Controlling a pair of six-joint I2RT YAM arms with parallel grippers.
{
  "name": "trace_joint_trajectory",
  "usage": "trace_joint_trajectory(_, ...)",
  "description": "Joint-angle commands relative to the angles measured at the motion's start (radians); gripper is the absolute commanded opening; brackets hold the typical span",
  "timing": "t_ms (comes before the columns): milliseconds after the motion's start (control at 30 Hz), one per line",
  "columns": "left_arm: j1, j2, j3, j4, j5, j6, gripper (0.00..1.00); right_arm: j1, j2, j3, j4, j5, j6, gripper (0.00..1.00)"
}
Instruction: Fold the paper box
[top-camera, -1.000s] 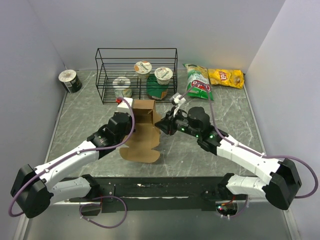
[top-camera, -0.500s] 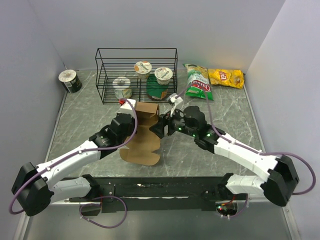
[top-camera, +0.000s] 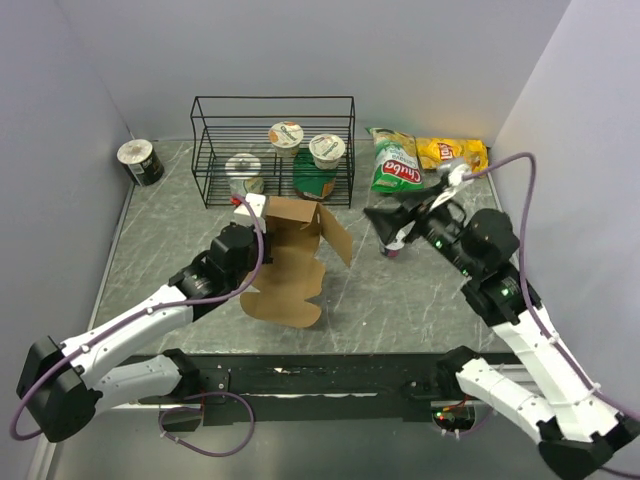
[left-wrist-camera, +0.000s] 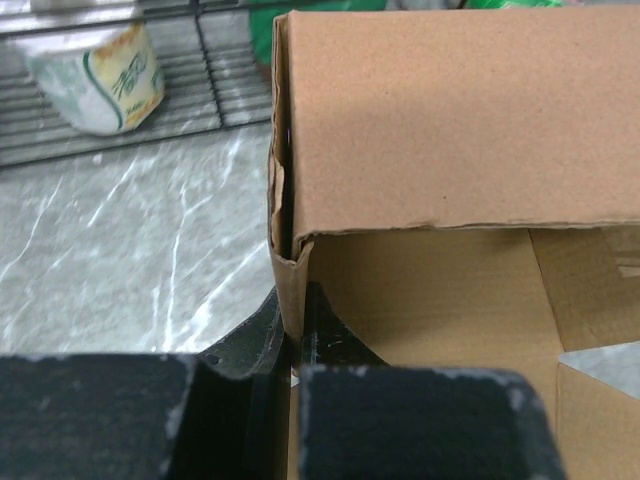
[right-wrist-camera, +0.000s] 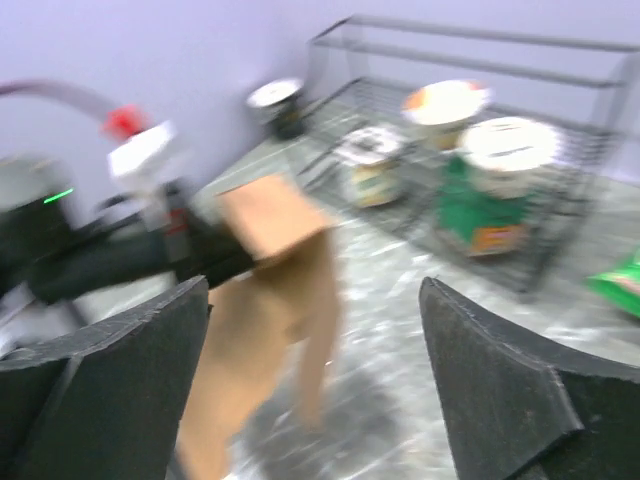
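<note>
The grey marbled table (top-camera: 400, 300) fills the floor of the cell, walled in on three sides. The left arm (top-camera: 150, 320) reaches from the near edge toward the middle, and the right arm (top-camera: 520, 320) stands over the right side, well apart from the middle. A black wire rack (top-camera: 272, 98) sits at the far side. The box (top-camera: 290, 260) hangs just in front of the rack, left of centre. It is half folded: walls are raised at the far end, one flap (top-camera: 338, 235) juts out to the right, and flat panels (top-camera: 285, 295) hang down above the table. A green chip bag (top-camera: 395, 165) and a yellow bag (top-camera: 452, 155) lie side by side at the far right. Three cups (top-camera: 286, 135) stand in the rack, and a dark can (top-camera: 140, 162) stands in the far left corner. The left gripper (top-camera: 248, 222) is clamped on the box's left wall; the left wrist view shows the cardboard edge pinched between its fingers (left-wrist-camera: 262, 330). The right gripper (top-camera: 388, 228) hangs in front of the green bag with its jaws spread wide and holding nothing. Its own view is blurred, with the box (right-wrist-camera: 275, 290) beyond the fingers (right-wrist-camera: 130, 370) and clear of them.
</note>
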Motion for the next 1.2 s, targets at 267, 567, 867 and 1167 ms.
trace_joint_trajectory(267,0.004,-0.048,0.009,0.061,0.023,0.013,0.01,-0.212,0.214,-0.081,0.106,-0.353,-0.074,0.82)
trace_joint_trajectory(567,0.004,-0.032,0.012,0.063,0.043,0.009,0.01,-0.102,0.194,-0.167,0.229,-0.413,-0.080,0.86)
trace_joint_trajectory(867,0.004,-0.029,0.011,0.063,0.049,0.002,0.01,0.027,0.287,-0.115,0.266,-0.333,-0.094,0.86)
trace_joint_trajectory(1167,0.004,-0.031,0.012,0.061,0.066,-0.005,0.01,0.115,0.347,-0.112,0.343,-0.108,-0.064,0.88)
